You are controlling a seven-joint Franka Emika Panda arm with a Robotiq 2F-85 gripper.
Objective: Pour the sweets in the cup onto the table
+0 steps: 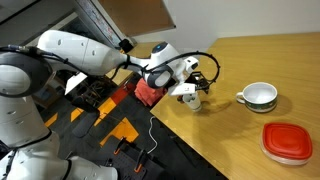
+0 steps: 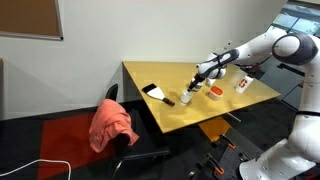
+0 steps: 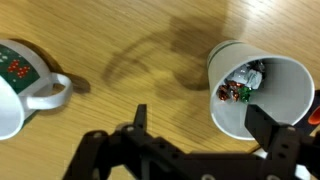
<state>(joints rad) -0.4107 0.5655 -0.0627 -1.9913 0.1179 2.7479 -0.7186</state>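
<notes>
The released claw [image 3: 200, 112] sits off-centre, so closing may clip the cup [image 3: 287, 80] rim and scatter the sweets [image 3: 240, 88] uncontrolled

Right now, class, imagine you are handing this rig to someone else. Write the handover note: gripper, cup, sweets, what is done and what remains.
The gripper is open, fingers spread, and grips nothing. In the wrist view one finger overlaps the cup's mouth; contact cannot be told.
The cup appears to stand on the table just below the gripper, well apart from the handled cup.
The sweets lie at the cup's bottom; none show on the table.
Done: the gripper is at the cup.
Left: grasp the cup, tip it and pour the sweets onto bare wood.
</notes>
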